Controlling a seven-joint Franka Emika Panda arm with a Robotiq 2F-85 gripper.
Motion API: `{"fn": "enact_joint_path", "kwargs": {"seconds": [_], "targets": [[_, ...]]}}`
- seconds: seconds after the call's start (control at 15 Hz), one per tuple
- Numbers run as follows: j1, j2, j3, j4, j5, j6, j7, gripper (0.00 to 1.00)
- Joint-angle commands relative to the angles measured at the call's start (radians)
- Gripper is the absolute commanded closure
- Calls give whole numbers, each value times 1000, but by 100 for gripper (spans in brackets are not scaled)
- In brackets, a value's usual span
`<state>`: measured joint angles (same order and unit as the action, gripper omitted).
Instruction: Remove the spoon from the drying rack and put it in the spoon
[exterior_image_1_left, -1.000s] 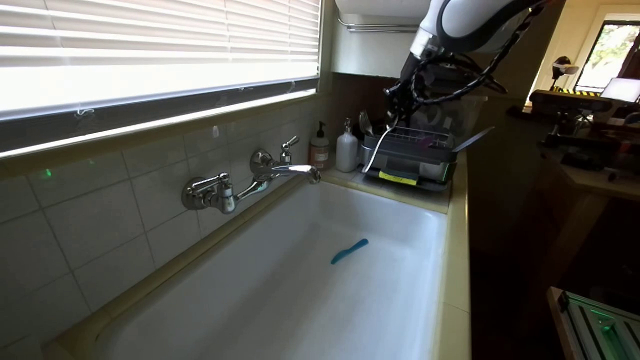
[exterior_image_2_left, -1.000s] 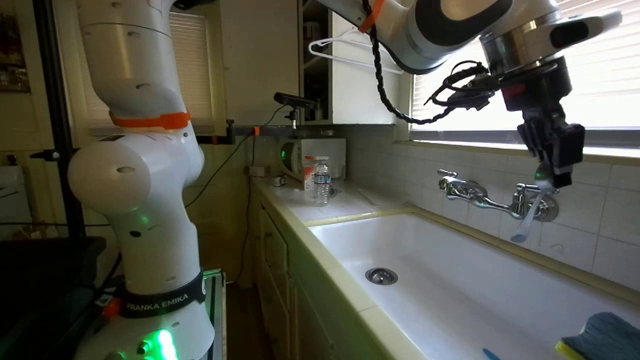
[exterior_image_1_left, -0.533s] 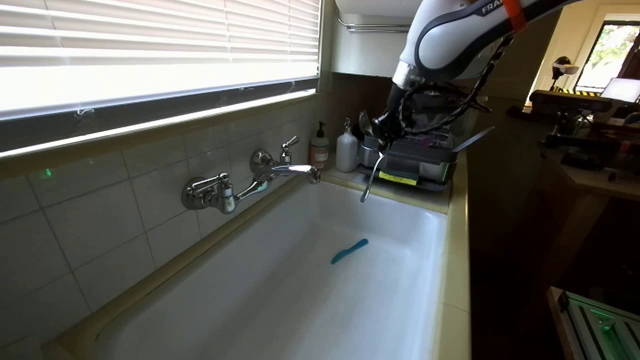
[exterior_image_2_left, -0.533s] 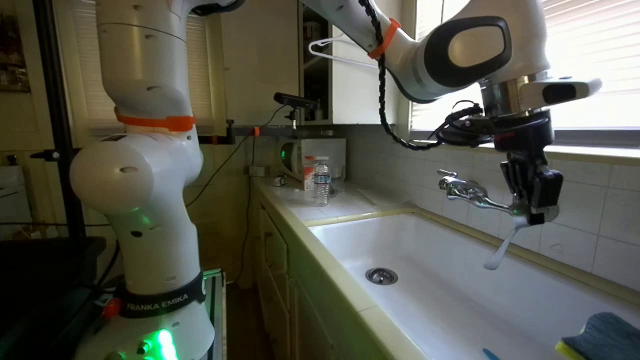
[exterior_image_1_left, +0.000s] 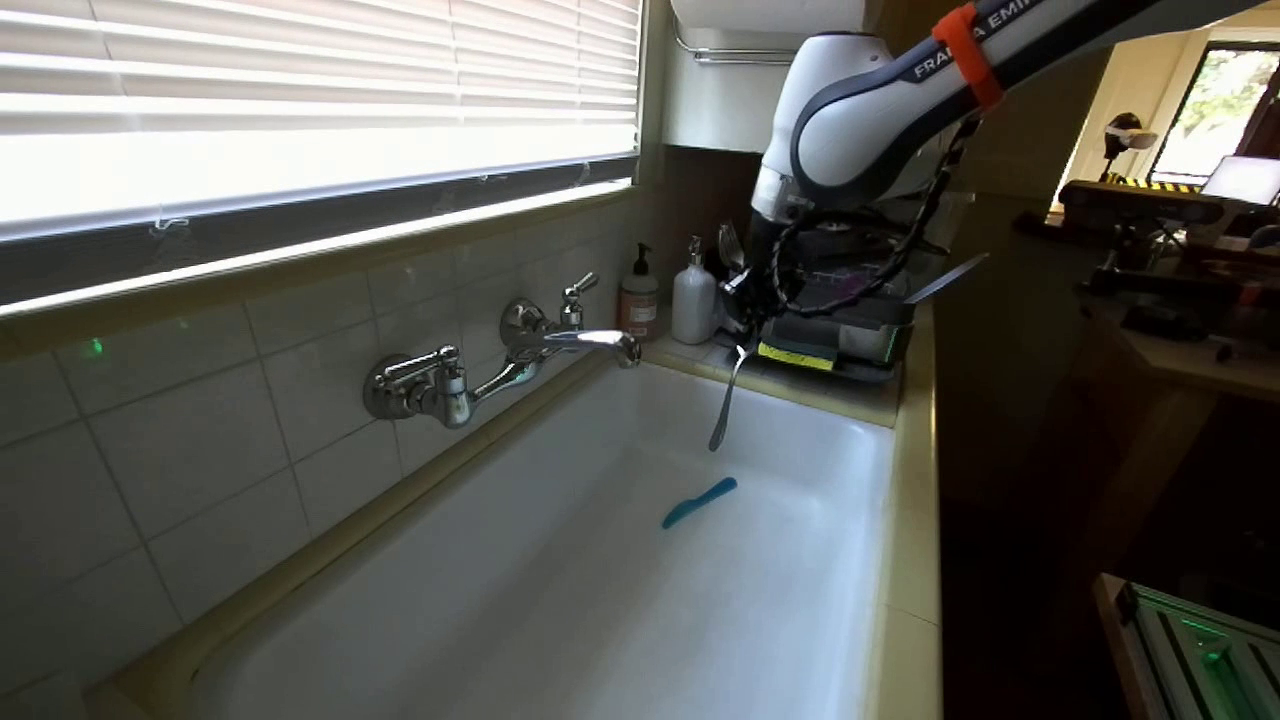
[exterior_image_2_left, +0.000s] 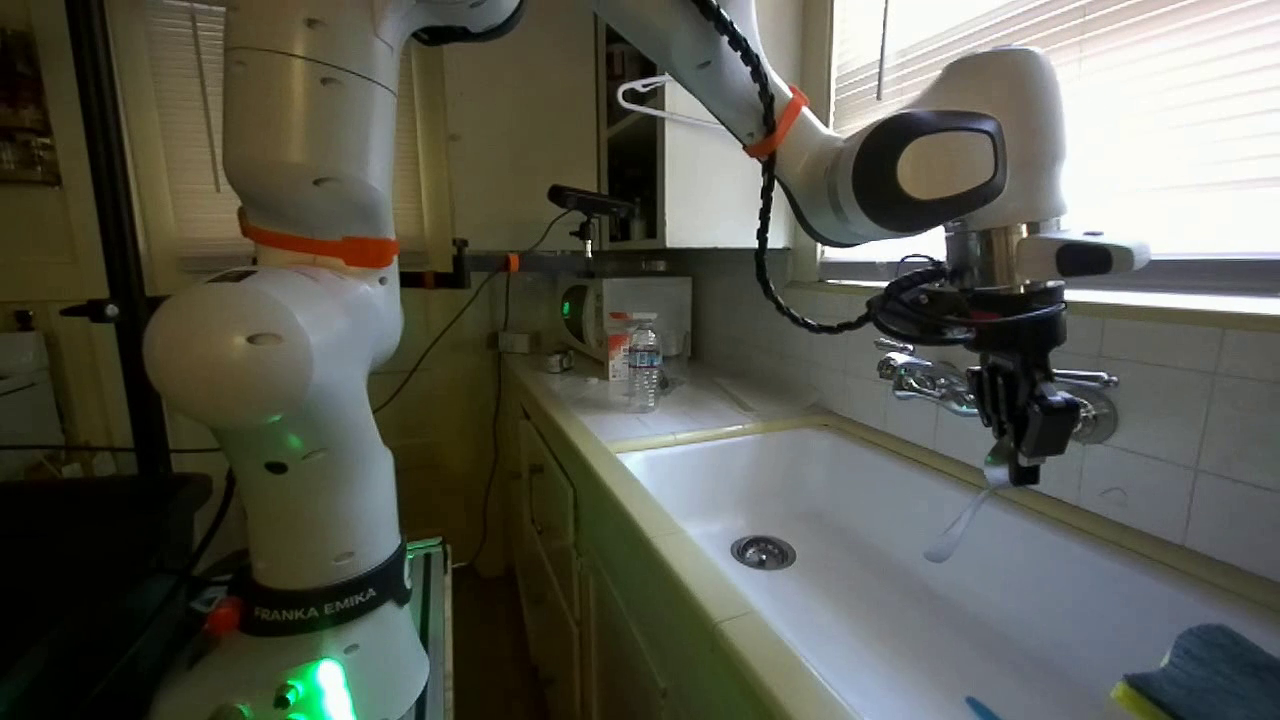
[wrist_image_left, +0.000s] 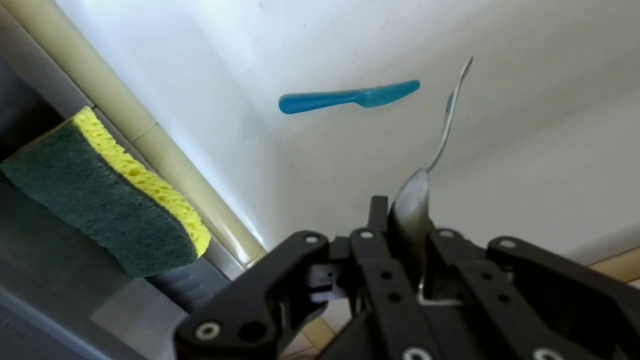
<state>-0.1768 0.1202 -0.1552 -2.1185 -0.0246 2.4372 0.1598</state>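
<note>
Nearest in an exterior view is the white sink (exterior_image_1_left: 560, 600), with a chrome faucet (exterior_image_1_left: 590, 342) on the tiled wall (exterior_image_1_left: 330, 430) to its left. Toward the far end, a blue table knife (exterior_image_1_left: 700, 503) lies on the sink's floor. Farther back, the pincer (wrist_image_left: 407, 215) is closed to a narrow gap on the bowl of the metal spoon (wrist_image_left: 416, 192). The spoon hangs over the far left part of the sink, handle slanting down toward the near side, apart from the knife. Beyond the rim stands the dark drying rack (exterior_image_1_left: 878, 312), a green-and-yellow scouring sponge (wrist_image_left: 100, 200) at its near edge. Left of the rack stand a white pump bottle (exterior_image_1_left: 694, 300) and a brown pump bottle (exterior_image_1_left: 638, 305).
</note>
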Motion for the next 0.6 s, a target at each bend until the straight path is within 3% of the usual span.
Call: {"fn": "enact_joint_path", "kwargs": {"seconds": [0.0,0.13,0.2,0.53], "targets": [[15,49,12,30,31,-23,-51,97],[22,68,17,42,13,-52,-59,97],[21,39,9,9,4,-8,-32,88],[27,61,12,25,4,-17,-43,88]]}}
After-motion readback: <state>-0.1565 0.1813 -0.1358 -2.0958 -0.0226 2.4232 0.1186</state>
